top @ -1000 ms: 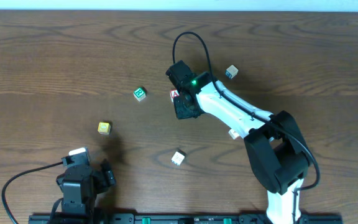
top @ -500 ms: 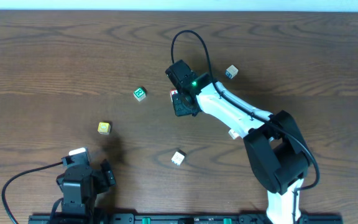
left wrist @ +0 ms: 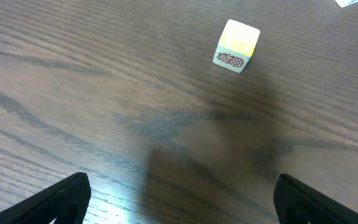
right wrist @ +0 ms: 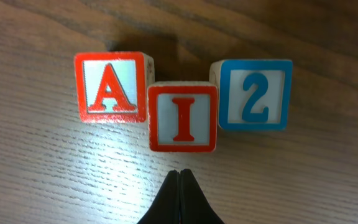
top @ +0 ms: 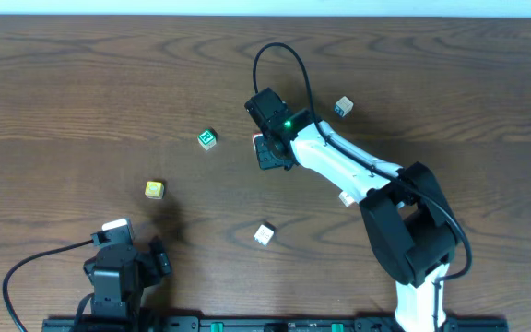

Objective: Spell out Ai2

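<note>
Table: dark wood-grain table [top: 63,92], with the word in its upper middle, well in from the far edge and from the near edge where both arm bases sit

Right arm: white-and-black right arm [top: 339,161] reaches diagonally across the centre, its head hiding most of the row from overhead

Left gripper: left gripper [left wrist: 180,183] spread wide with nothing between its fingers, parked at the near-left corner

Right gripper: right gripper [right wrist: 180,177] pinched fully closed and empty, its tips just short of the middle block and apparently not touching it

Word: pale-sided wooden cube with a red "A" [right wrist: 110,87], matching cube with a red "I" [right wrist: 183,118] and matching cube with a blue "2" [right wrist: 253,94] read A-I-2 from left to right in the right wrist view, packed side by side and seemingly touching

Progress: spelling looks done; the "I" sits slightly nearer the gripper than its neighbours, so at most a small straightening push and a withdrawal seem left

Room: broad bare wood lies left of and in front of the row, giving the right arm an open way back towards its base

Strays: green-faced cube [top: 207,138] lies near the row's left, and the yellow cube [top: 155,189] is well apart; of three spare pale cubes, one [top: 343,107] lies beyond the arm, one [top: 264,233] in front, one [top: 347,197] partly under the arm
</note>
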`<state>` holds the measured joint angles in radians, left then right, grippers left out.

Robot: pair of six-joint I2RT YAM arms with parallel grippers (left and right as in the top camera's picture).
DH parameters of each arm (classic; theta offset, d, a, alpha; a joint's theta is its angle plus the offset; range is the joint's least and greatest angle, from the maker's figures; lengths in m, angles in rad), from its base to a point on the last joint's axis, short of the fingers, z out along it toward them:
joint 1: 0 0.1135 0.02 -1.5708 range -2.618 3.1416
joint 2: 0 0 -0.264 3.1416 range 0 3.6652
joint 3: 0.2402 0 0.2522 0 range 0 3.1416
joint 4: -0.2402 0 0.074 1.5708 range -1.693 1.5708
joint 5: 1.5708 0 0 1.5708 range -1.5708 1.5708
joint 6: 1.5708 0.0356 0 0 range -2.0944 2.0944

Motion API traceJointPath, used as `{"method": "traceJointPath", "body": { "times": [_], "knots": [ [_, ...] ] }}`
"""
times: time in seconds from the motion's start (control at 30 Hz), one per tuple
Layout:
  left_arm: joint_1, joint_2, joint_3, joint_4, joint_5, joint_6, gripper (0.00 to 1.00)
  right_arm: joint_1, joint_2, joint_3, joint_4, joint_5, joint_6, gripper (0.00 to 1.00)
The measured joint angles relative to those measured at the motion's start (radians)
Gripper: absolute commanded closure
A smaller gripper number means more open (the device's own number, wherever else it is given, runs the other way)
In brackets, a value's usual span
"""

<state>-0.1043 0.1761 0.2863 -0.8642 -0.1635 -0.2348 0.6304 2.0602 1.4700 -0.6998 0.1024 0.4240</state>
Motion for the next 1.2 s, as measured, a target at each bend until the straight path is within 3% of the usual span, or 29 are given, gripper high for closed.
{"method": "traceJointPath", "body": {
  "times": [1.2],
  "knots": [
    [0.0, 0.0, 0.0, 0.0, 0.0, 0.0, 0.05, 0.0, 0.015, 0.0, 0.035, -0.001, -0.024, 0.99]
  ]
}}
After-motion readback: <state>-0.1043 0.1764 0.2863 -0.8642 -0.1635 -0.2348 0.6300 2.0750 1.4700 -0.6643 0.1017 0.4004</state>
